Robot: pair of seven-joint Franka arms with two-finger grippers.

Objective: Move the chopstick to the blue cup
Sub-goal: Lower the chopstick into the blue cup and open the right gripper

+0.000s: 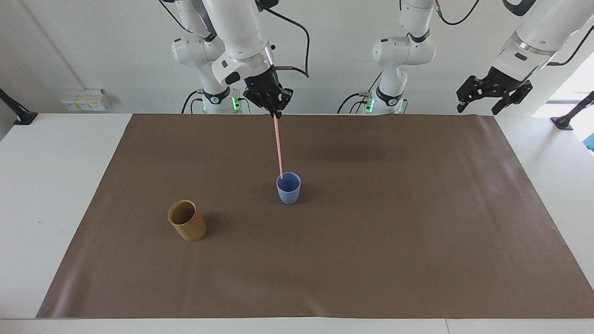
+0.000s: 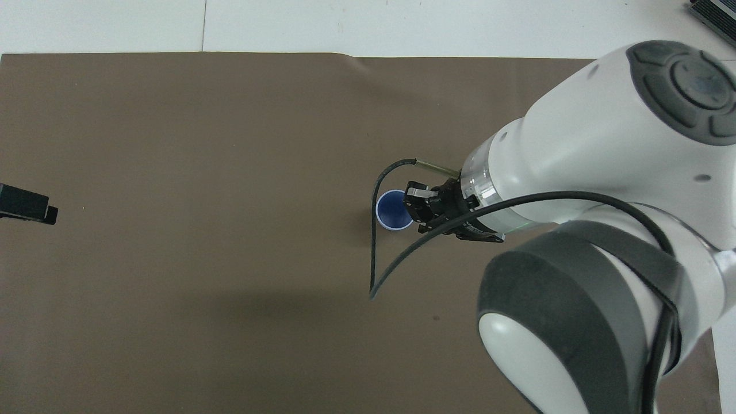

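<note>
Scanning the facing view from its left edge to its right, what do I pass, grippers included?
Tan cup → right gripper shut on the chopstick, whose lower tip is at the blue cup → left gripper, open, waiting above the mat's corner.
</note>
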